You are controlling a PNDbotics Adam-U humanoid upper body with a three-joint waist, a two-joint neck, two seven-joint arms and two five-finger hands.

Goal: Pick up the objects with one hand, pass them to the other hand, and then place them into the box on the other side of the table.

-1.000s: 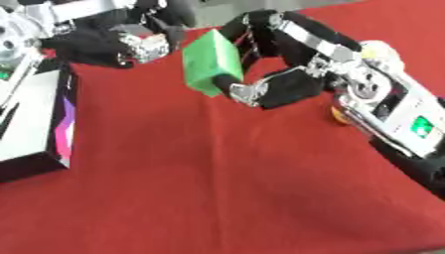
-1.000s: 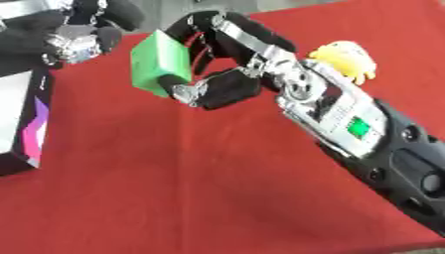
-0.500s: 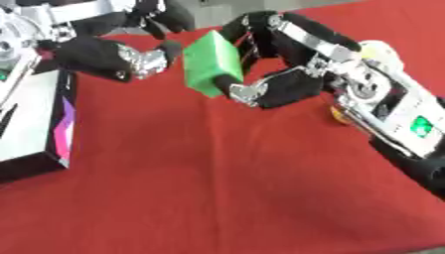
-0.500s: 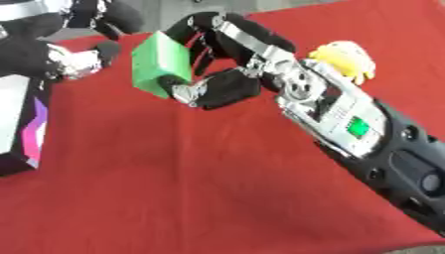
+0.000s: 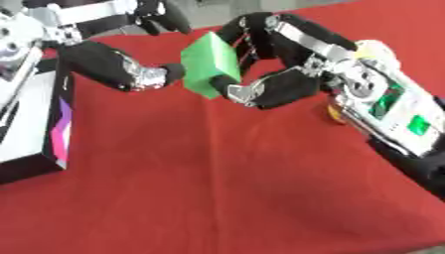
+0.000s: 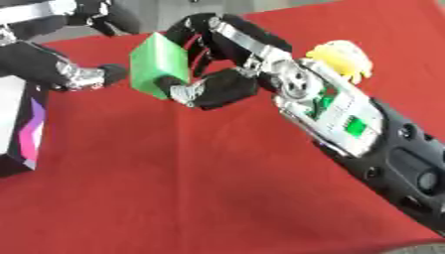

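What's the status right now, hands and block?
Right hand shut on green block, held above the red cloth. Left hand open, fingertip at the block's left side. Box at left edge. Nothing between.

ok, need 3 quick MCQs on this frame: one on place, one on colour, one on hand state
1. Where is the box?
A. At the left edge of the table
B. At the right edge of the table
C. Under the right hand

2. What colour is the block in the right hand?
A. Blue
B. Green
C. White

3. What is the state of the right hand?
A. Open, flat on the cloth
B. Curled, holding nothing
C. Shut on the block

Answers:
1. A: the box lies at the left edge of the red tablecloth.
2. B: the green block is plainly green.
3. C: the right hand has fingers over the block's top and thumb below it, holding it off the cloth; the left hand reaches up to the block's left side, fingertip at or near it.
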